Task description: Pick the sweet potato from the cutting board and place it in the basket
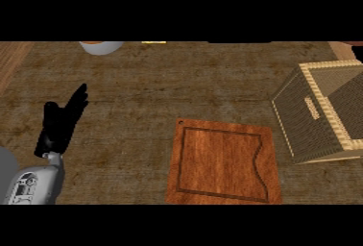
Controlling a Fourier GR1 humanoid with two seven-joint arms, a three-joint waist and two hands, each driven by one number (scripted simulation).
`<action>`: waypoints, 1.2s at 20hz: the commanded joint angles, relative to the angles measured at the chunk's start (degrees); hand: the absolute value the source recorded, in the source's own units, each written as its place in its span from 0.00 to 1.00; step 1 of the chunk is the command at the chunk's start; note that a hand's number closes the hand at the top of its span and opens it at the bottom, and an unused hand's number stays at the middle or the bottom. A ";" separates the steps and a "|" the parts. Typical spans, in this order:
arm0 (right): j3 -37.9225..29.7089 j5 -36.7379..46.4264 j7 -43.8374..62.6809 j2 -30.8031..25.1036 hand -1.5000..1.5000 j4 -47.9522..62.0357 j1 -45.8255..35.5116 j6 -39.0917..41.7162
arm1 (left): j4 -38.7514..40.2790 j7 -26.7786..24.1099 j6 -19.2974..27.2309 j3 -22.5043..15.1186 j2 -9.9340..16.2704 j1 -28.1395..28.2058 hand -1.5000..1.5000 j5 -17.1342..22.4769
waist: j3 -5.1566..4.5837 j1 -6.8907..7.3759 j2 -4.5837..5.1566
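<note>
The left hand [62, 120] shows at the left side of the head view, above its grey forearm [35, 180], which comes up from the lower edge. Its black fingers are straight and point up and slightly to the right, and they hold nothing; the hand rests over the brown counter [142, 81], well apart from everything else. The right hand appears only in part, at the right edge near the top.

A wooden cutting board [223, 163] lies flat on the counter, a little right of the middle and toward the lower edge. It is reddish brown with a groove running just inside its edges. Its top is bare: the sweet potato cannot be seen on it, nor at any other place in the view.

The basket [312, 113] stands at the right side, just beside the upper right corner of the board, and it is cut off by the right edge. It is woven, with a pale braided rim and darker walls; what can be seen of its inside shows no sweet potato.

At the top edge, left of the middle, part of a pale round dish [101, 46] shows, and a small yellow thing [153, 42] sits just to its right, too cut off to tell what it is.
</note>
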 commanded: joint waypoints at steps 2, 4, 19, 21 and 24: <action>-5.31 -3.77 -6.64 -3.41 1.00 -0.47 4.88 1.37 | 2.19 -1.02 -1.48 1.92 1.59 -1.06 0.50 1.30 | 0.00 0.23 0.09; -6.79 -3.36 -11.33 -4.48 1.00 4.62 6.79 -1.48 | 1.50 -2.06 2.40 -1.27 -2.30 -0.14 0.50 -1.91 | 0.02 0.40 0.17; -12.10 -6.21 -17.83 4.32 0.00 14.76 14.98 -13.14 | 2.13 -4.09 1.38 -1.67 -2.07 1.93 0.50 -2.39 | 0.02 0.69 0.23; -12.88 -7.74 -18.90 4.38 0.00 14.58 14.28 -13.45 | 2.07 -1.21 2.23 -1.14 -2.50 -1.83 0.50 -1.94 | 0.01 0.57 0.19; -11.98 -6.57 -19.00 7.32 0.00 8.82 17.81 -18.13 | -1.24 2.07 1.89 -1.36 -2.06 -1.68 0.50 -1.85 | 0.02 0.47 0.07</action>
